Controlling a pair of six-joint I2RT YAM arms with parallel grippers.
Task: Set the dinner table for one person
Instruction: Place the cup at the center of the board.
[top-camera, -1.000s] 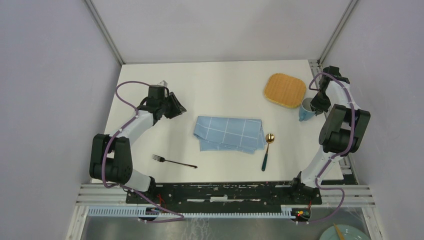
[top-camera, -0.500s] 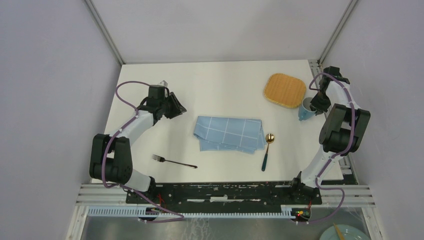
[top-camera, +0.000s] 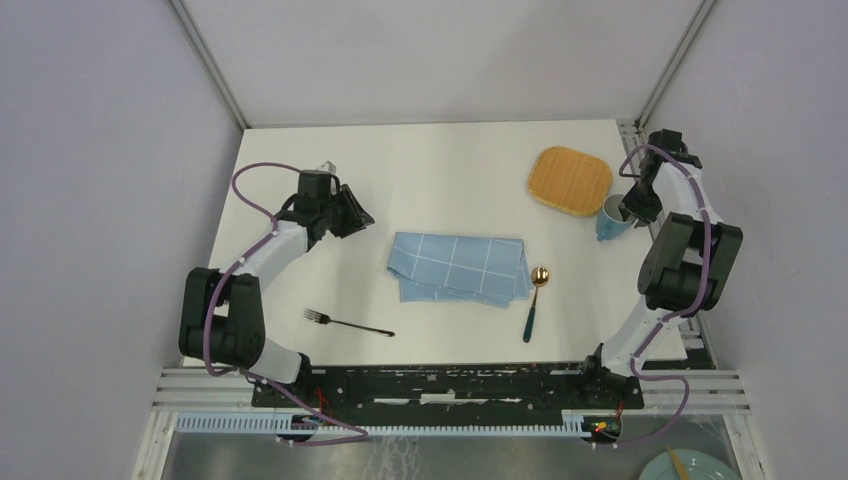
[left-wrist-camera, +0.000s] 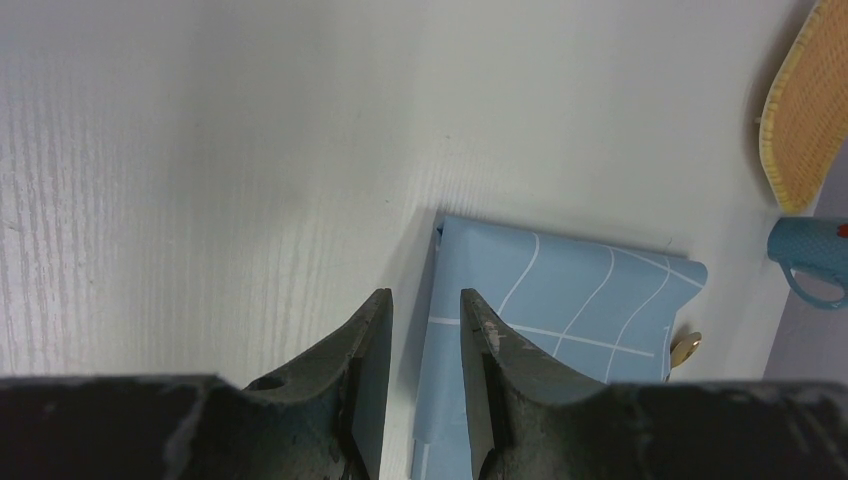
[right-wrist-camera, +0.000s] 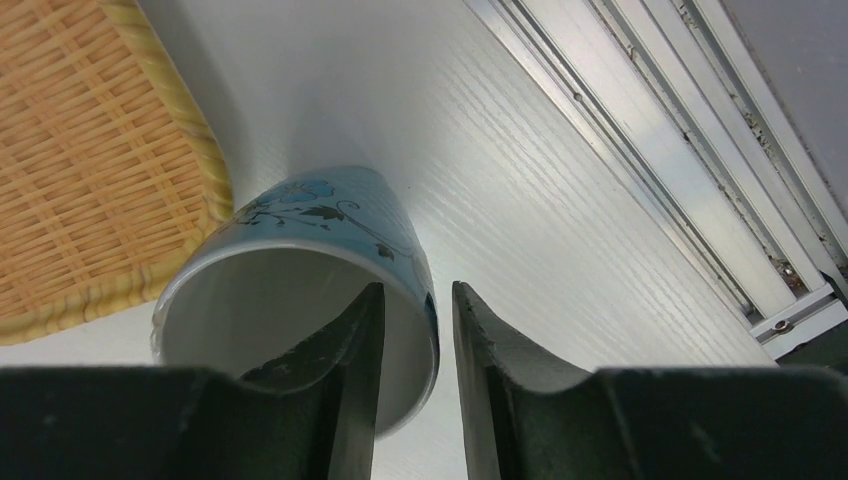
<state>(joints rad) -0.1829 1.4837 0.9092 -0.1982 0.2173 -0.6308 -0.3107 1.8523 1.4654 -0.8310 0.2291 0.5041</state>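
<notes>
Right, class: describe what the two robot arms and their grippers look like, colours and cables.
Both the left arm and right arm have white links, black joint housings and a purple cable looping alongside. The left gripper and right gripper each have two dark, tapering fingers.

On the dinner table (top-camera: 450, 170) the cloth (top-camera: 458, 268) lies central, spoon (top-camera: 534, 300) just right, fork (top-camera: 348, 323) near-left, cup (top-camera: 608, 220) just beside the mat (top-camera: 569, 180) far right

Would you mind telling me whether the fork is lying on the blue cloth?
No, the fork lies on the bare table, apart from the cloth.
</notes>
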